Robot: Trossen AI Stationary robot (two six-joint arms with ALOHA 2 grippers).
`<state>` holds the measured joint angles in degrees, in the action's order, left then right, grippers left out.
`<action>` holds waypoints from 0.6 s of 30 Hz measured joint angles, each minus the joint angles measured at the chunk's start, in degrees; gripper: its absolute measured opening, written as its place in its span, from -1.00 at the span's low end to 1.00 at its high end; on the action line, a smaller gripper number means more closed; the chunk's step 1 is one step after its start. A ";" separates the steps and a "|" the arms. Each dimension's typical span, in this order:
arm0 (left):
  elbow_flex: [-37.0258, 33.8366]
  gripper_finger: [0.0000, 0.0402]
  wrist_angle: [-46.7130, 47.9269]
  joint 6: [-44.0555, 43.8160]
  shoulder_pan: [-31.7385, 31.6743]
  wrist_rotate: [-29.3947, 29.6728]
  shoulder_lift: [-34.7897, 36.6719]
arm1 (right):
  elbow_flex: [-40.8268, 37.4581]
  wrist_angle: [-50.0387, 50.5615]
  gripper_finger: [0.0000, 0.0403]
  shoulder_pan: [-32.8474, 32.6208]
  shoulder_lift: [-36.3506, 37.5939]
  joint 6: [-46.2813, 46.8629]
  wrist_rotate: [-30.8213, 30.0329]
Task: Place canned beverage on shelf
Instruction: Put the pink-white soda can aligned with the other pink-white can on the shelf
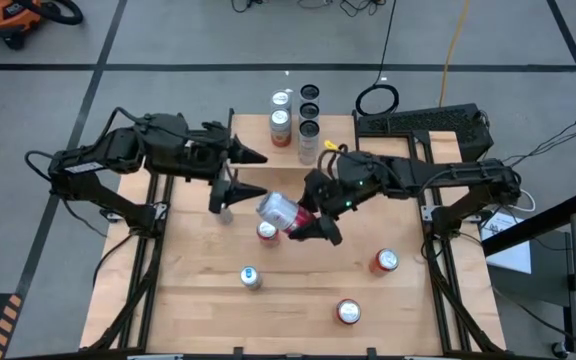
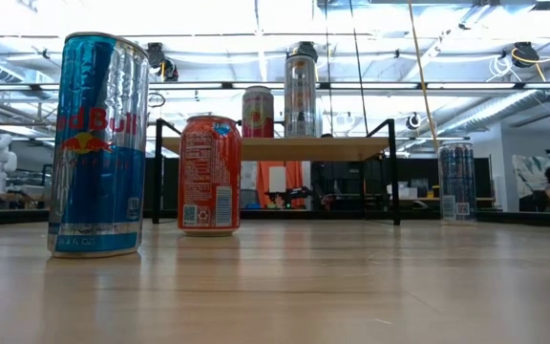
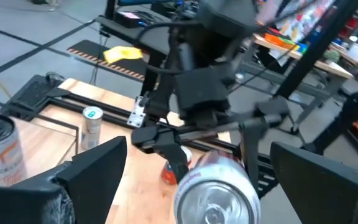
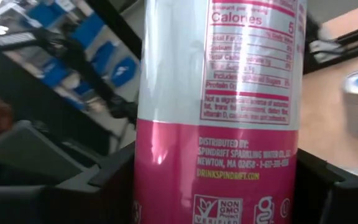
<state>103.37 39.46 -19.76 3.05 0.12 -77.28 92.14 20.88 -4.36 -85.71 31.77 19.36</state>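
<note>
Above the middle of your wooden surface, the right pincer grasps a white-and-pink beverage can, tilted, nearer than the small wood-topped shelf. Your left pincer stands released beside it.

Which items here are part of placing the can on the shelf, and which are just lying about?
In play:
- pink-and-white can, held tilted above the table by the right gripper
- shelf
- left gripper, open beside that can

Lying about:
- blue can
- three red cans on the table
- keyboard
</note>
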 joint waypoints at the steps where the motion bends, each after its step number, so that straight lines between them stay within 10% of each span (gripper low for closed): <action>1: 0.00 0.99 0.00 0.78 0.08 -0.65 0.00 | 0.00 0.04 0.37 0.42 0.02 0.76 1.40; 18: -0.02 0.99 5.57 11.62 0.21 -8.25 -0.43 | 0.00 0.33 0.37 4.15 0.02 6.58 9.33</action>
<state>103.35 45.03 -8.14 3.27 -8.13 -77.70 92.14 21.21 -0.21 -85.69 38.35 28.69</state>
